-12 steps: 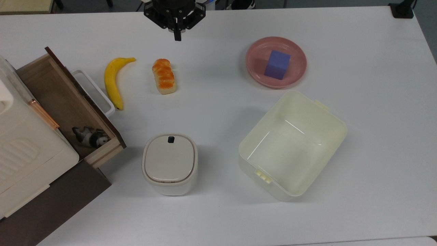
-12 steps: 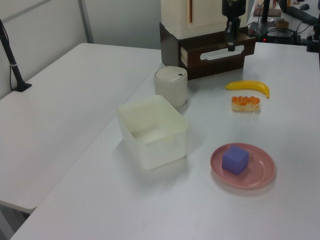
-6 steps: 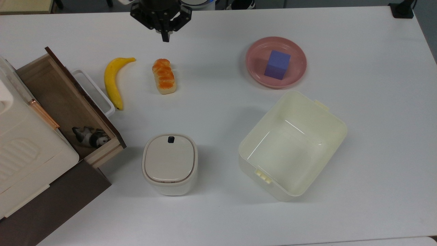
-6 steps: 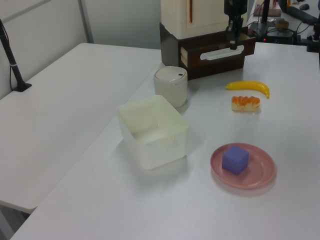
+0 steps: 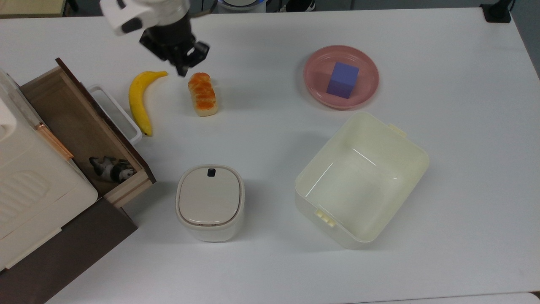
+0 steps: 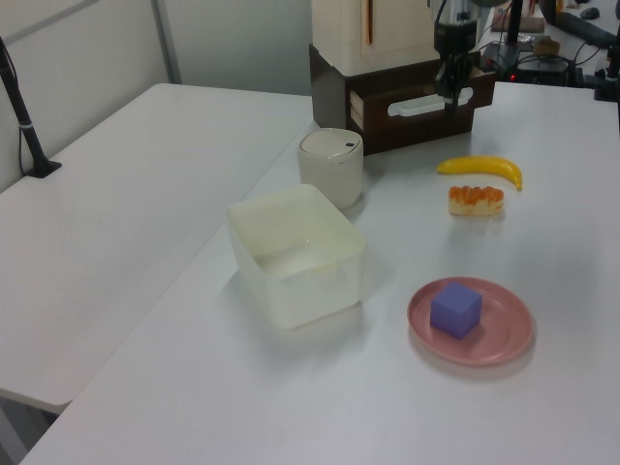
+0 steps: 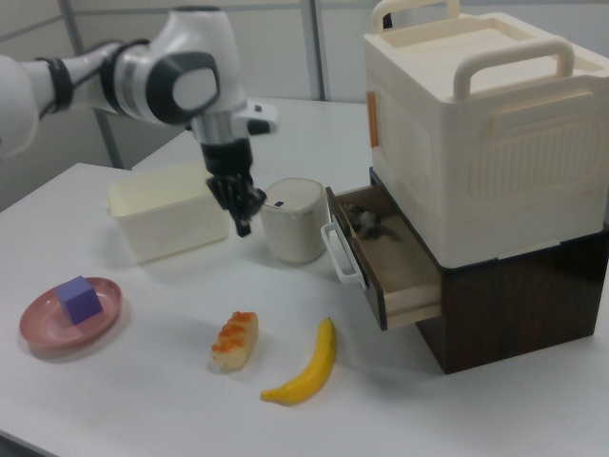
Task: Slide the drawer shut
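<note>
— At the table's [image 5: 270,261] left edge in the top view, what stands?

— A dark brown cabinet [image 5: 63,253] cut off by the frame, half covered by a cream plastic box [image 5: 33,190]. Its light-wood drawer with a dark front and white loop handle [image 5: 76,122] is pulled out; a small grey-and-white figure [image 5: 112,168] lies in one corner.

— And the arm?

— Its black two-finger gripper [image 5: 182,69] hangs near the far edge, between a yellow banana [image 5: 139,101] and an orange-glazed bread loaf [image 5: 202,93], fingers seemingly pressed together.

— The left view?

— The gripper [image 6: 451,97] overlaps the drawer's [image 6: 421,102] handle; contact cannot be judged.

— The right view?

— The gripper [image 7: 243,221], fingers closed on nothing, hangs in front of a small white lidded bin [image 7: 293,221], apart from the open drawer [image 7: 381,262].
</note>
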